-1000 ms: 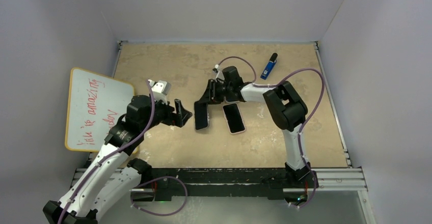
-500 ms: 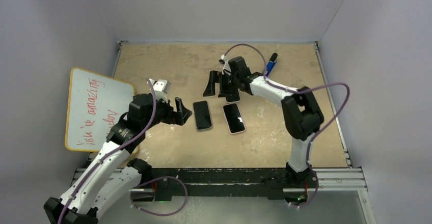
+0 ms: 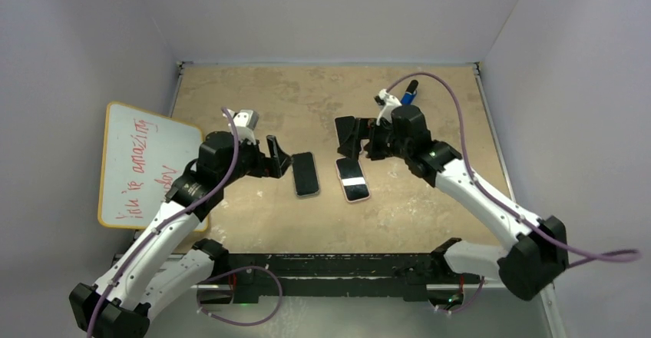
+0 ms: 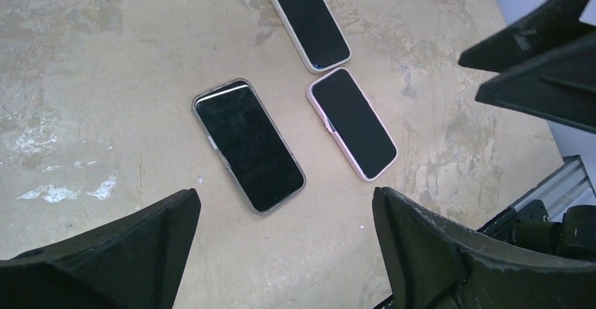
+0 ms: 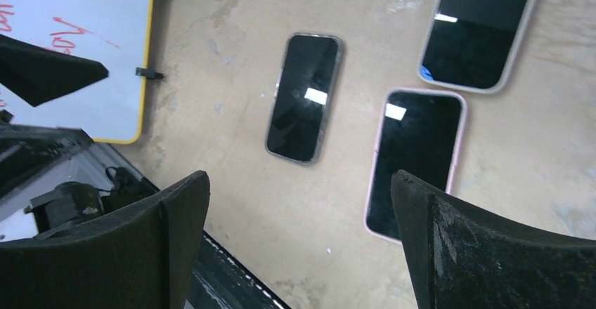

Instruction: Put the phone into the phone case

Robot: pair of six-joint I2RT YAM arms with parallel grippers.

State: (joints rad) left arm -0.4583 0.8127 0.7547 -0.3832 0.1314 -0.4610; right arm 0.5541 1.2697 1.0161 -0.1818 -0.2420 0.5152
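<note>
Three dark-screened phones lay face up on a tan table point(image 5: 232, 14): a grey-edged phone point(image 5: 303, 98) at centre, a pink-cased phone point(image 5: 415, 163) to its lower right, and a white-cased phone point(image 5: 481, 31) at upper right. A whiteboard point(image 5: 77, 49) filled the upper left. Along the bottom, the right gripper point(image 5: 299, 182) had its fingers spread wide.

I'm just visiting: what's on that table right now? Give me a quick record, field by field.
left end effector: open, empty
right end effector: open, empty
grey-edged phone: face up, nearest left arm
pink-edged phone: face up, beside it
cream-edged phone: farther back, under right end effector
whiteboard: left side, red writing
blue object: far right
</note>
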